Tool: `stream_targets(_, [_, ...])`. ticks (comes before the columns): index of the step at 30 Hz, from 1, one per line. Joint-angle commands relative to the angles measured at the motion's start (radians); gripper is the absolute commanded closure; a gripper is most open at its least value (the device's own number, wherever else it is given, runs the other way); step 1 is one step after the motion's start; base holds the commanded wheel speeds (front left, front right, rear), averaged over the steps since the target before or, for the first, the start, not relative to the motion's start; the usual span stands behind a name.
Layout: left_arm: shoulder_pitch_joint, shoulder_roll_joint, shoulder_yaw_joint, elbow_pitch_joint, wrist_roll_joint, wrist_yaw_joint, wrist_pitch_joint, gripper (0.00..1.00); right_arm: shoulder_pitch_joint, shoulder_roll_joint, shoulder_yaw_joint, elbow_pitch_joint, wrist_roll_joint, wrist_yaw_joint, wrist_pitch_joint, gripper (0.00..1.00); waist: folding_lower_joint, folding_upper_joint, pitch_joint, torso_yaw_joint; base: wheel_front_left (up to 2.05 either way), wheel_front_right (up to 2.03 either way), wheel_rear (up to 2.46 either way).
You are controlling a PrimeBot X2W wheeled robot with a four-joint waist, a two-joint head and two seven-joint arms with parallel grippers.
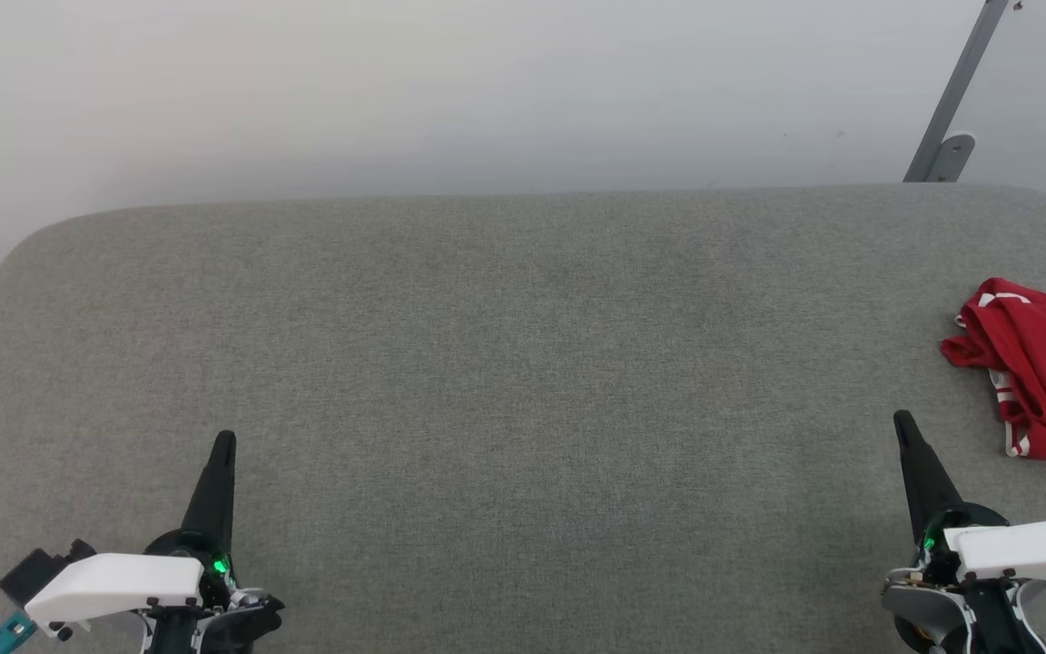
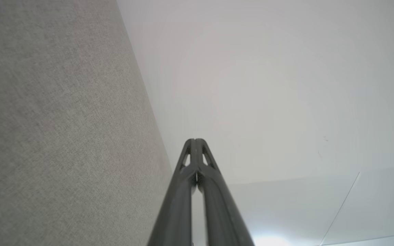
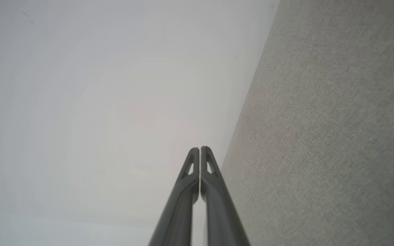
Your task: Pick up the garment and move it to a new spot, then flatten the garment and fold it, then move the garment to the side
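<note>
Garment (image 1: 1045, 363) lying folded at table (image 1: 487, 363) right edge; left end effector (image 1: 225, 442) and right end effector (image 1: 902, 423) both pressed together, right one sitting near garment, not touching.

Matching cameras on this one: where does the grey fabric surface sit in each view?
Head view: the grey fabric surface spans the lower two thirds, with the red T-shirt at its right edge.
Left wrist view: the surface takes the left side, beside the shut left gripper.
Right wrist view: the surface takes the right side, beside the shut right gripper.
Shared landmark: the pale wall meeting the surface's far edge.
</note>
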Motion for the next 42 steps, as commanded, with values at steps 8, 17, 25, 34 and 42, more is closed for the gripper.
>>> stream_targets(8, [-0.031, -0.002, 0.008, 0.008, -0.062, -0.005, 0.021, 1.00, -0.026, 0.007, -0.004, 0.005, 0.067, 0.000, 0.022, 1.00, 0.0000, 0.0000, 0.000, -0.004, 0.00, 0.00, 0.00])
stream_targets(17, [-0.045, -0.008, 0.013, 0.018, -0.119, -0.006, 0.040, 1.00, -0.039, 0.010, -0.005, 0.012, 0.130, 0.000, 0.041, 1.00, 0.0000, 0.0000, -0.001, -0.008, 0.00, 0.00, 0.00])
stream_targets(25, [-0.048, -0.011, 0.016, 0.020, -0.136, -0.006, 0.047, 1.00, -0.040, 0.010, -0.005, 0.014, 0.148, 0.000, 0.045, 1.00, 0.0000, 0.0000, -0.001, -0.010, 0.00, 0.00, 0.00])
stream_targets(34, [-0.048, -0.012, 0.018, 0.020, -0.134, -0.006, 0.048, 1.00, -0.040, 0.010, -0.005, 0.014, 0.147, 0.000, 0.046, 1.00, 0.0000, 0.0000, -0.001, -0.010, 0.00, 0.00, 0.00])
stream_targets(42, [-0.048, -0.013, 0.020, 0.020, -0.132, -0.006, 0.048, 1.00, -0.040, 0.010, -0.006, 0.014, 0.147, 0.000, 0.046, 1.00, 0.0000, 0.0000, -0.001, -0.010, 0.00, 0.00, 0.00])
